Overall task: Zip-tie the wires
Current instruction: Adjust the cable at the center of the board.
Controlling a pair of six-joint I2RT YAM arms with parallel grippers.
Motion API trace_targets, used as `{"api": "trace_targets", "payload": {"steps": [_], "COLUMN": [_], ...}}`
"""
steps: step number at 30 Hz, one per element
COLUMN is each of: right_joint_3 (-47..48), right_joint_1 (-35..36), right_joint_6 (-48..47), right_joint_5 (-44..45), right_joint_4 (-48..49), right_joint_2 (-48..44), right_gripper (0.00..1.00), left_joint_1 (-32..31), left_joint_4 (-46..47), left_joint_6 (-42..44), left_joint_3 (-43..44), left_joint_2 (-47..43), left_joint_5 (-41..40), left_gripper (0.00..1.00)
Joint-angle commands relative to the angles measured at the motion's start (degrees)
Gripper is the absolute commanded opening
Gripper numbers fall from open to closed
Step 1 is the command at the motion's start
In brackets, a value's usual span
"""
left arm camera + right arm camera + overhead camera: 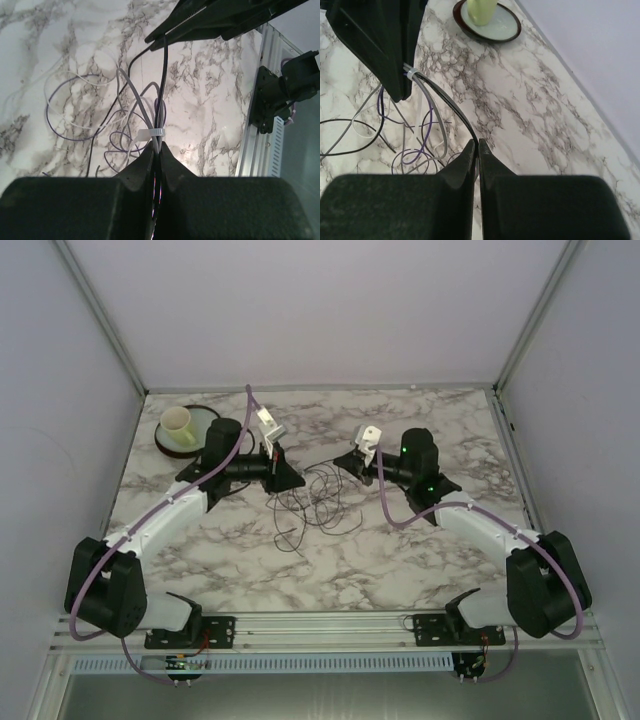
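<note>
Both claws pinched shut on the wires (315,502), at the middle of the table (400,560).
The left gripper (156,148) is closed narrow on a gathered bunch of strands, right beside a white zip tie (151,133) that rings the bunch. The right gripper (476,143) is closed on a single black strand that runs across to the left one. The rest of the wires lie in loose black, grey, purple and white loops on the marble between the two grippers, spilling toward the near edge. A plate (507,27) carrying a pale yellow cup (480,10) sits near the far left corner, well apart.
</note>
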Motion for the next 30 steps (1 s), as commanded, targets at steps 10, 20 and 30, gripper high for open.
{"api": "trace_targets", "payload": {"steps": [10,20,30], "right_joint_3": [2.60,3.53,3.77], "right_joint_1": [0.09,0.26,0.70], "right_joint_6": [-0.14,1.05,1.61], "right_joint_5": [6.53,5.05,4.86], "right_joint_4": [-4.52,-5.15,-5.49], "right_joint_2": [0.18,1.22,1.52], "right_gripper": [0.00,0.00,0.00], "left_joint_1": [0.35,0.42,0.62], "left_joint_4": [8.99,10.50,8.85], "left_joint_6": [-3.26,-3.26,0.18], "left_joint_3": [-5.82,-6.93,-3.06], "left_joint_2": [-2.16,-2.51,-0.60], "left_joint_5": [0.42,-1.40,-7.23], "left_gripper": [0.15,0.43,0.66]}}
